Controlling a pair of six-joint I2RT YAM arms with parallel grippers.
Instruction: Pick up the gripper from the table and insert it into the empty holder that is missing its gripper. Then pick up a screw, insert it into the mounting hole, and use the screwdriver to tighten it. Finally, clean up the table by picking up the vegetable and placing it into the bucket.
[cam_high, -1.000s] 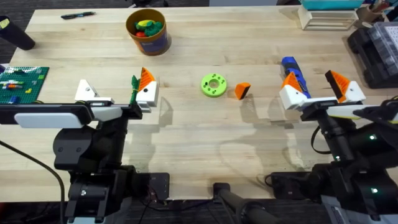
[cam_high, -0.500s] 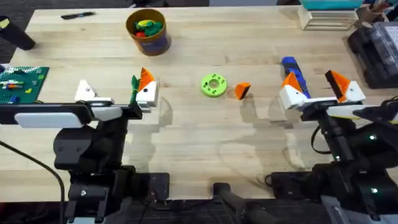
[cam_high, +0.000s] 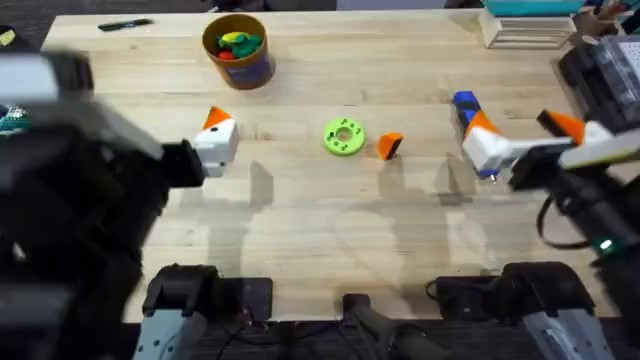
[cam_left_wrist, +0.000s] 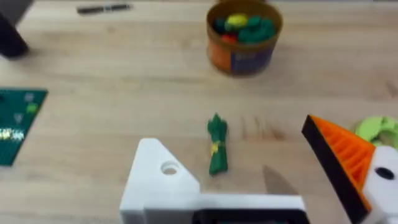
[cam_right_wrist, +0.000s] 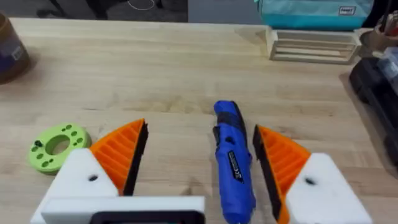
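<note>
I count 1 loose gripper (cam_high: 389, 146) on the table (cam_high: 330, 230), just beside 1 lime-green disc (cam_high: 344, 136); 1 screwdriver (cam_right_wrist: 234, 154), 1 vegetable (cam_left_wrist: 217, 144) and, near the far edge, 1 bucket. My left gripper (cam_left_wrist: 261, 168) is raised above the wood, spread wide, 1 finger bare white and 1 orange-padded, the vegetable lying on the table between them. My right gripper (cam_right_wrist: 196, 165) hangs open, holding nothing, its 2 orange pads straddling the screwdriver from above. I see bare wood across the near half and between the bucket and the screwdriver
</note>
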